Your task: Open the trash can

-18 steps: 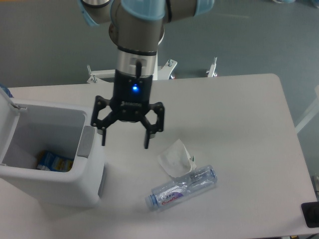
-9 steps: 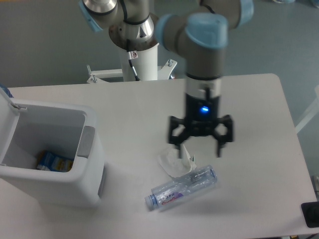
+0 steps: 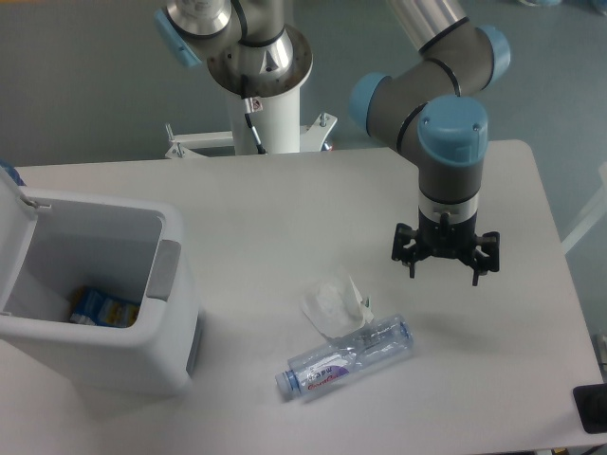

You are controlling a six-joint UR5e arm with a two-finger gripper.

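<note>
The large white boxy plastic trash can (image 3: 95,313) stands at the left edge of the pale grey worktop (image 3: 285,199), its lid (image 3: 14,223) swung up and a blue-and-yellow packet (image 3: 100,308) lying inside. The black two-finger pincer (image 3: 445,267) hangs spread and empty over the worktop's right side, well apart from the can. A crumpled white tissue (image 3: 332,305) touches a clear plastic bottle (image 3: 346,357) between them.

My trash can (image 3: 95,313) stands lid-up at the bench's left edge; my gripper (image 3: 445,265) hangs spread wide near the right edge, holding nothing.
</note>
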